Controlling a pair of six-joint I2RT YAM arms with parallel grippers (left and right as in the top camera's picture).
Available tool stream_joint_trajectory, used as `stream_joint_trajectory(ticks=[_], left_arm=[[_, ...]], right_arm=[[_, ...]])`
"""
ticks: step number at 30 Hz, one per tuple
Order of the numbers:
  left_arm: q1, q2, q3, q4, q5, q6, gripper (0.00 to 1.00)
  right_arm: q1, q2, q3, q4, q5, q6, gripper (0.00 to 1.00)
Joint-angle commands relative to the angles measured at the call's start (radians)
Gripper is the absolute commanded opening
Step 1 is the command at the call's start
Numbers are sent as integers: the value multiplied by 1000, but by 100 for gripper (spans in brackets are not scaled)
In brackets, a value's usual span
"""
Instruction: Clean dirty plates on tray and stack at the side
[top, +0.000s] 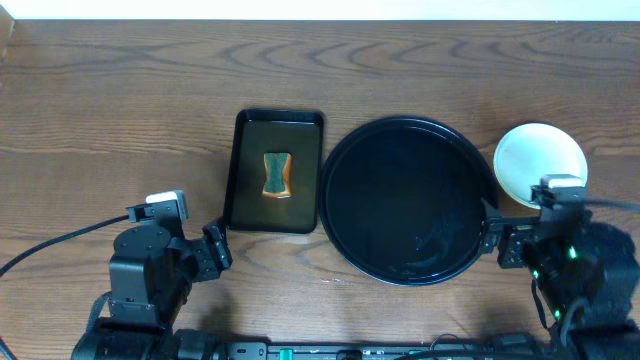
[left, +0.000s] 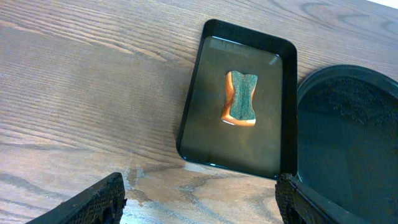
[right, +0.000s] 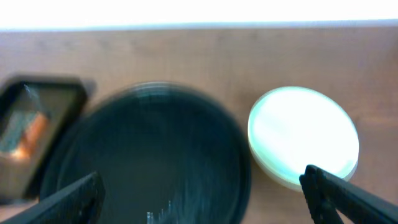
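The round black tray (top: 400, 190) lies mid-table with nothing on it; it also fills the right wrist view as the tray (right: 155, 149). The plates (top: 540, 163) sit stacked on the wood just right of the tray, the top one pale and without smears. In the right wrist view the plates (right: 303, 134) show a mint edge. My left gripper (top: 215, 248) stands open over bare wood at the front left, nothing between its fingers (left: 93, 202). At the tray's front right edge my right gripper (right: 202, 199) hangs open and empty.
A small rectangular black tray (left: 205, 124) holding an orange and green sponge (left: 240, 99) lies left of the round tray (left: 348, 137). A wet patch marks the wood in front of it. A black cable runs off the left arm.
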Motion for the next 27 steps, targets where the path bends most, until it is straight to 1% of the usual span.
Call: stream_joint_trajectory(ticks=[1,5,9,14,18,21,27], left_arm=[[3,-1,-14,0,2,16,78],[3,-1,-14,0,2,16,78],[3,-1,-14,0,2,16,78],[3,-1,-14,0,2,16,78],[3,-1,-14,0,2,16,78],[3,-1,-14,0,2,16,78],[3,-1,-14,0,2,16,78]], right_arm=[[-4,-117,-116,124,7,3,99],[-22,-288,-330,375,-29,7,99],[-25,-414,-497,573,-23,6,99],[-30,-511,-670,772,-13,6,99],[-30,-536,-780,918,6,6,99],[-30,-536,-824,949,8,-16,99],[-31,-536,-827,756,-12,-104,99]])
